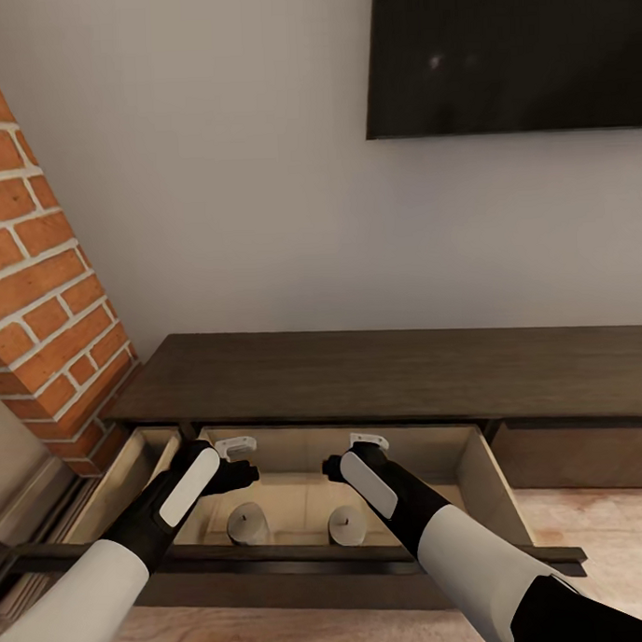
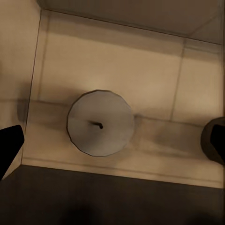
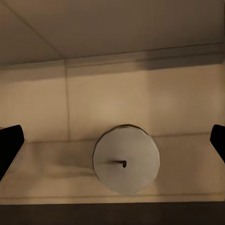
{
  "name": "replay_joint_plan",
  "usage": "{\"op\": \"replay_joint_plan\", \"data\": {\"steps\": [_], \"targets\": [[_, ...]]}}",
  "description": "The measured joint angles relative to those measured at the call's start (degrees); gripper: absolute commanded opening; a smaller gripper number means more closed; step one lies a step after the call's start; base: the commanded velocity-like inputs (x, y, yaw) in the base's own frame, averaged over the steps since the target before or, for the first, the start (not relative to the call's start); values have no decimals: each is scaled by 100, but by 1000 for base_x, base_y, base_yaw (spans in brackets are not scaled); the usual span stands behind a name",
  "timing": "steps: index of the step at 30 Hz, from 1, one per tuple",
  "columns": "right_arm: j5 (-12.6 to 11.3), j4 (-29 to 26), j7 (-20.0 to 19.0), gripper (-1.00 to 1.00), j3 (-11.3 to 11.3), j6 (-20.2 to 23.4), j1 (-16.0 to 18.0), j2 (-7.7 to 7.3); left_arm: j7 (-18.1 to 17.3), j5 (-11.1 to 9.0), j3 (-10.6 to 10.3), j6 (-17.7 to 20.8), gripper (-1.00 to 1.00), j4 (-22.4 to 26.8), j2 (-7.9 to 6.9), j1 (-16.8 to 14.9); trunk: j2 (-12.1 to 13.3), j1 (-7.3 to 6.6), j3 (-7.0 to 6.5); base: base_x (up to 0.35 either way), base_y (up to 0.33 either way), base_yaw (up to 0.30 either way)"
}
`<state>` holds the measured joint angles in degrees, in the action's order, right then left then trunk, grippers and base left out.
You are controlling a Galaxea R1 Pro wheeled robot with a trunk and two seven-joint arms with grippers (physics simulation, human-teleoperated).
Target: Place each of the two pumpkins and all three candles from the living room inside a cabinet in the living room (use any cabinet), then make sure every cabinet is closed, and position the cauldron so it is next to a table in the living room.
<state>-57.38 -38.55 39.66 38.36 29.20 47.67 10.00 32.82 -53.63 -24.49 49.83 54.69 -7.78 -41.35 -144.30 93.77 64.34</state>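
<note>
I'm hovering both open, empty grippers, left and right, over the open cabinet drawer; two candles are standing upright directly below, one under each.

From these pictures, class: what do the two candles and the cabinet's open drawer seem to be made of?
Candles: probably wax, dull matte grey, with a dark wick on top. Drawer: looks like light tan wood, smooth and unvarnished. Cabinet top: dark brown wood, faint grain.
</note>
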Motion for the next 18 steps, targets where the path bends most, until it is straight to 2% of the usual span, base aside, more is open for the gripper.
{"op": "replay_joint_plan", "data": {"steps": [13, 18], "targets": [[2, -24, -129, 100, 0, 0, 0, 0, -1, 0, 0, 4, 100, 6, -4, 0, 17, -34, -288, -40, 0, 0], [2, -25, -143, 100, 0, 0, 0, 0, 0, 0, 0, 1, 100, 16, -1, 0, 24, -44, -399, -157, 0, 0]]}}
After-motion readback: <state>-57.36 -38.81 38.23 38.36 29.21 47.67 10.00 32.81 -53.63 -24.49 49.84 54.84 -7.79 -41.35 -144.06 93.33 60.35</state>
